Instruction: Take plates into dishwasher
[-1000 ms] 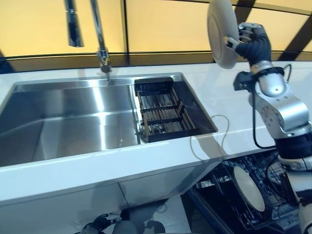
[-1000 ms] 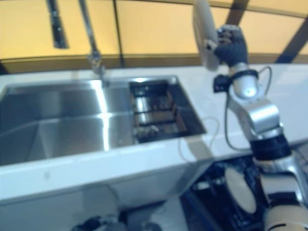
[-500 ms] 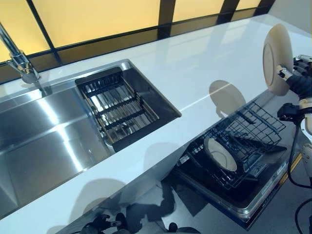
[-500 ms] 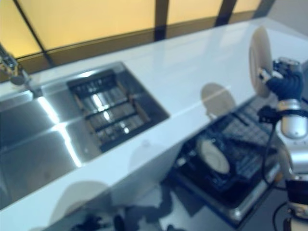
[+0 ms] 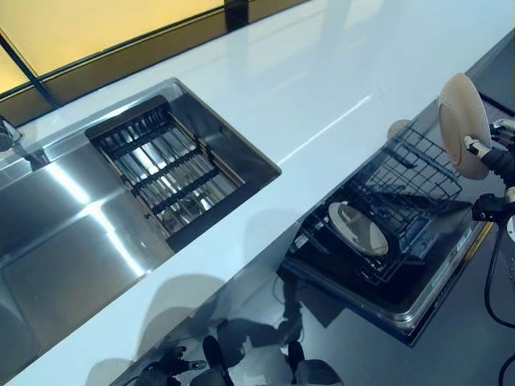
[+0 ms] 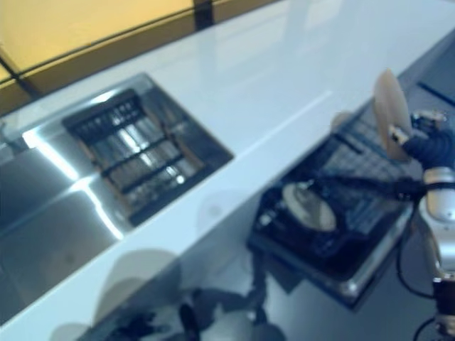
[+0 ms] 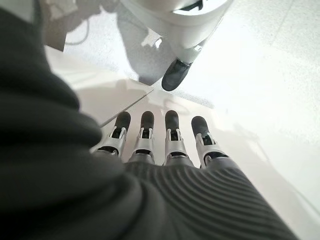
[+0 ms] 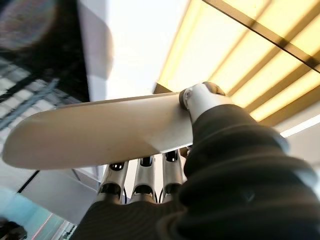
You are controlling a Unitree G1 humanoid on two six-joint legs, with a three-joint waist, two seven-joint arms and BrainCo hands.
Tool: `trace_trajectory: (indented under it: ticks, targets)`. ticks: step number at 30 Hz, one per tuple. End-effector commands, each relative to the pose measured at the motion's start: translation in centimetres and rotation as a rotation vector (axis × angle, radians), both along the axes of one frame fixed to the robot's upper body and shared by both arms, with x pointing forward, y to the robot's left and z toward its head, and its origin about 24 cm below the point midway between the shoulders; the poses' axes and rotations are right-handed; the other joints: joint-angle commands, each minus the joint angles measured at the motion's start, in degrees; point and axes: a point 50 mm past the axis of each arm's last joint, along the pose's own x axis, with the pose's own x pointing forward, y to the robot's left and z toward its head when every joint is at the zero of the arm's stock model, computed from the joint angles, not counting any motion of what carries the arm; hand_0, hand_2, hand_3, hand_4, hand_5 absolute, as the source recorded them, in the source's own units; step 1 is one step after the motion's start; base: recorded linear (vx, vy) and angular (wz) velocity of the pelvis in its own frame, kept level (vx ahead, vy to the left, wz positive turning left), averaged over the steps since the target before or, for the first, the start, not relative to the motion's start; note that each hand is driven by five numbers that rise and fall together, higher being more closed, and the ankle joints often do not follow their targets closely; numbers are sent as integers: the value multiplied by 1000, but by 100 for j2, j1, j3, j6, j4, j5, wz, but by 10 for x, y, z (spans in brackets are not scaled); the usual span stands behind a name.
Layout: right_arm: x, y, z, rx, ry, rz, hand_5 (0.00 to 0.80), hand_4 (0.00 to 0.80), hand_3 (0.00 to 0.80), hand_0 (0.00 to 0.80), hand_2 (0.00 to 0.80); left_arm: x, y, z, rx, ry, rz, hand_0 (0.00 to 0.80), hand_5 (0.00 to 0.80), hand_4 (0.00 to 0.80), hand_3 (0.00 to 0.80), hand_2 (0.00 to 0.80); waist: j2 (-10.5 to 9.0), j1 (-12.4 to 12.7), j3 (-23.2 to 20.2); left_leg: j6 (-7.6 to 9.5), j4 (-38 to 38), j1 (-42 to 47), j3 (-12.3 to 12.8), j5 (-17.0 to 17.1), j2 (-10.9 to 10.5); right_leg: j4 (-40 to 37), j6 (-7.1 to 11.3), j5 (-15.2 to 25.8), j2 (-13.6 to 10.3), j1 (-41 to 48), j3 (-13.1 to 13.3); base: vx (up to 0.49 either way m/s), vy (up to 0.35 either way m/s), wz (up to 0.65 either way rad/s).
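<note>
The right hand (image 5: 500, 153) holds a cream plate (image 5: 463, 125) on edge above the far side of the open dishwasher's wire rack (image 5: 402, 205); thumb on one face, fingers (image 8: 145, 175) behind the other, pinching the rim. A second plate (image 5: 359, 228) lies tilted in the rack's near section, apart from the held one. The rack's raised wire wall stands between the two plates. The white counter (image 5: 306, 88) runs beside the dishwasher, with a steel sink (image 5: 72, 217) set into it; a dark slatted drainer (image 5: 165, 173) sits in the sink's right end. The right wrist view shows the pinch, with the plate's underside across the frame. The left wrist view shows the left hand (image 7: 165, 145) over pale floor, fingers straight, side by side, holding nothing; in the eye views it appears only at the bottom edge.
</note>
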Motion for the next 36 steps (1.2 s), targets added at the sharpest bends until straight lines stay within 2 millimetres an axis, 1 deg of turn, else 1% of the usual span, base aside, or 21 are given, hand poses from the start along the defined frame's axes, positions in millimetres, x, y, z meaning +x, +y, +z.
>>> trace_trajectory:
  ticks: [1,5,8,15,20,25,29,36]
  targets:
    - [6,1,42,-137,-93,2,800,800,800,800,800,57,21,30,66,-188,19,0,0,0,0,0,-17,38,109,190,45,-447,-161,-85,-224,658,-214,-112,410,-186,-145,-124,2,-4]
    - [11,-3,35,-168,-9,-1,800,800,800,800,800,66,20,36,63,-220,4,0,0,0,0,0,66,13,277,182,1,-492,-204,-65,-261,685,-218,-81,395,-319,-145,-100,17,-11]
    - [15,-5,35,-212,31,-3,800,800,800,800,800,72,20,39,64,-236,-9,0,0,0,0,0,128,23,382,186,-7,-506,-229,-73,-292,749,-224,-87,369,-418,-178,-66,12,-15]
    - [22,-10,53,-298,78,-34,800,800,800,800,800,87,19,49,59,-281,-49,0,0,0,0,0,257,81,651,157,-19,-616,-339,-53,-367,909,-233,-68,305,-753,-263,-69,15,-2]
    - [29,-10,70,-360,117,-56,800,800,800,800,800,101,15,59,40,-325,-66,0,0,0,0,0,405,124,871,150,-19,-723,-443,-36,-457,1014,-228,-38,266,-1040,-282,-51,37,0]
    - [37,-10,82,-377,135,-83,800,800,800,800,800,107,15,64,31,-349,-72,0,0,0,0,0,520,172,1038,155,-19,-823,-536,-12,-511,1086,-205,11,250,-1315,-271,-35,24,-4]
    - [42,-12,89,-391,151,-122,800,800,800,800,800,109,15,66,28,-354,-73,0,0,0,0,0,588,213,1116,153,-19,-902,-610,21,-537,1150,-190,27,248,-1490,-262,-17,4,-2]
    - [46,-20,88,-383,193,-178,800,800,800,800,800,111,16,69,27,-366,-75,0,0,0,0,0,665,285,1205,155,-19,-962,-700,49,-527,1297,-179,26,261,-1701,-309,1,-9,0]
